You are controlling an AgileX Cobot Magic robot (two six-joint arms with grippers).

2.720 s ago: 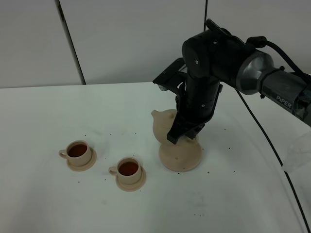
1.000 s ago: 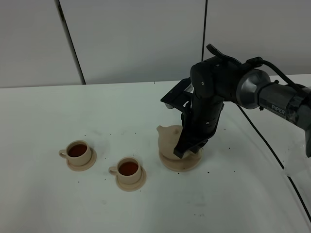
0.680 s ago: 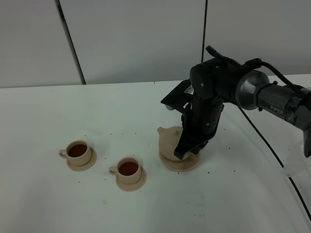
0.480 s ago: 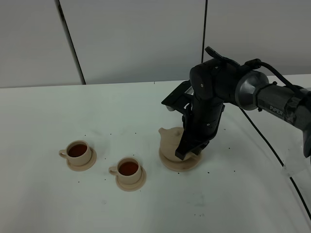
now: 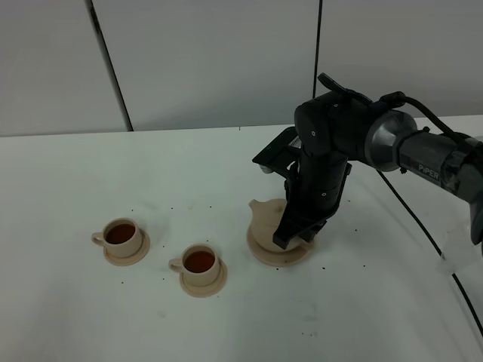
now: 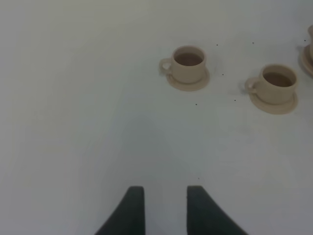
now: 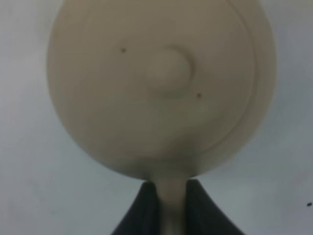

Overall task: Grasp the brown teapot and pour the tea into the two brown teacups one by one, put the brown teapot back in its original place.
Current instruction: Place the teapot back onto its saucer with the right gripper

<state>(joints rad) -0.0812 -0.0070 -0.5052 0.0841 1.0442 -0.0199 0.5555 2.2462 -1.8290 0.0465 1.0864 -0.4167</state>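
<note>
Teapot position: brown teapot (image 5: 266, 219) low over or resting on the wide saucer (image 5: 260, 253), the original place, right of centre on the worktop (image 5: 83, 317); contact with the saucer not confirmable from the high view.
Teapot orientation: close to upright, spout (image 5: 255, 204) directed toward the cups.
Right end effector (image 5: 290, 230): closed narrow on the teapot's loop handle (image 7: 171, 208); wrist view shows both fingers (image 7: 146, 208) flanking the handle, domed lid (image 7: 161, 83) and knob (image 7: 168, 71) directly ahead.
Left end effector (image 6: 165, 210): fingers slightly parted, holding nothing, hanging over bare worktop well apart from the cups.
Teacups: near cup (image 5: 199, 262) and far cup (image 5: 121, 234) each on a small saucer, both showing dark tea; pouring judged complete.
Material, judged: rigid glazed ceramic; brittle, no give under the fingers, prone to chipping on a hard set-down.
Weight, judged: moderate, much above the cups; lighter after pouring, residual liquid possible.
Surface, judged: smooth, likely slippery; thin handle allows pivoting in the grip if loosely held.
Grasp point: loop handle, mid-span, fingers across its thin section; body too wide and round for a secure pinch.
Lid: loose-fitting by appearance; risk of sliding off under tilt, so level carriage advised.
Release, judged: confirm full seating and centring on the saucer before opening; withdraw away from the handle to avoid dragging the pot.
Debris: small dark specks scattered on the worktop (image 5: 324, 265).
</note>
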